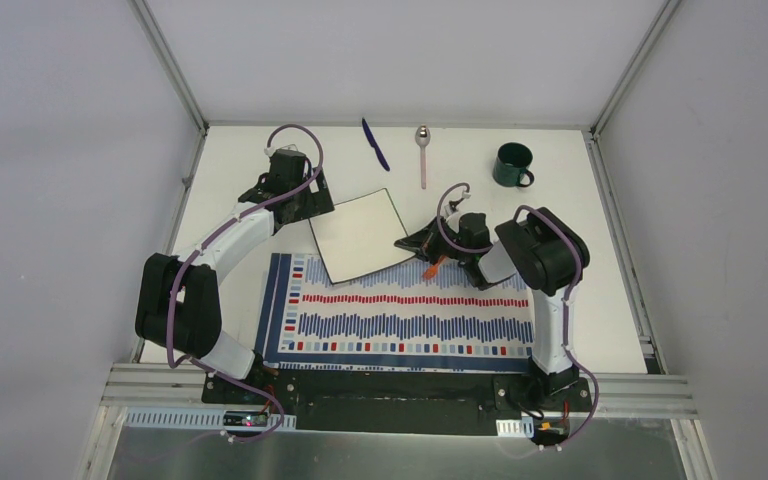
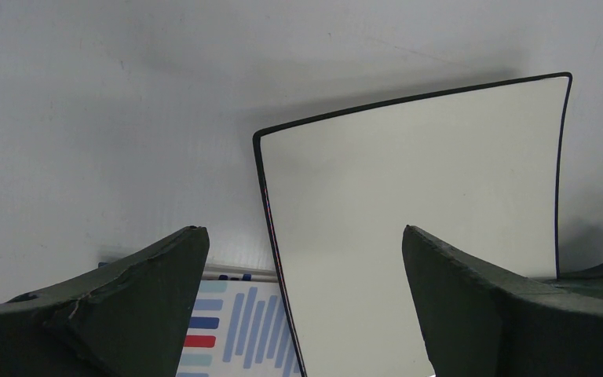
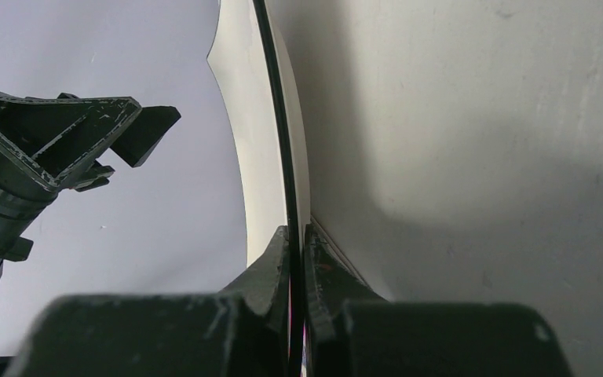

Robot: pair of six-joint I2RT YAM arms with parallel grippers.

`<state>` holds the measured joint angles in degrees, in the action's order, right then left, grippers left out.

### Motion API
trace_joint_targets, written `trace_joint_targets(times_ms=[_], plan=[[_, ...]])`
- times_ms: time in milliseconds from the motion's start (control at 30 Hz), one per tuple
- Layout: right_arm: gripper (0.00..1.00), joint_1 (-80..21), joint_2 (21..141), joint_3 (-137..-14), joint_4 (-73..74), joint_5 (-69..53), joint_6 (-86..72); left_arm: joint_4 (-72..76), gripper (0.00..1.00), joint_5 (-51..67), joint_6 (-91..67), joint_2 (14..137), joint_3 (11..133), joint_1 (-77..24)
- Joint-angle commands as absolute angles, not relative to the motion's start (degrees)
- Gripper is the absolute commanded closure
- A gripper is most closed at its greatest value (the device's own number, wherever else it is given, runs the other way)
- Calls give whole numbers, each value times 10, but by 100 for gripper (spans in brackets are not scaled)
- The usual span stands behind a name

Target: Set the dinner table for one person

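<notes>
the right end effector (image 3: 297,236) is pinched on the rim of the plate (image 1: 360,235). the plate looks stiff, smooth and breakable, so this thin hold may slip. the left end effector (image 2: 306,236) stands wide, with the plate's other side just ahead. the tabletop (image 1: 580,220), rigid and fixed, lies under both.

The desk (image 1: 610,290) was a large, plain white, matte rectangle that lay flat and level, its long sides running left to right. Aluminium rails (image 1: 650,385) framed its edges, with a broad one along the near side and slimmer ones up the left and right sides to the far corners. Its bare surface looked smooth but lightly scuffed.
</notes>
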<state>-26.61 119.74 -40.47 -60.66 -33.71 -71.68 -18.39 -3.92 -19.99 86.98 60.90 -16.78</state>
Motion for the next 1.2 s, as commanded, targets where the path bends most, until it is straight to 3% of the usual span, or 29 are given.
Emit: trace_joint_targets(times_ms=[0, 667, 1167], plan=[[100, -265, 1177, -412, -755, -378, -760, -170, 1, -34, -197, 861, 612, -163], [100, -261, 1072, -380, -732, -398, -756, -171, 1, -30, -201, 858, 614, -163], [100, -269, 932, -257, -646, -398, -706, -174, 1, -32, -204, 851, 612, -163]])
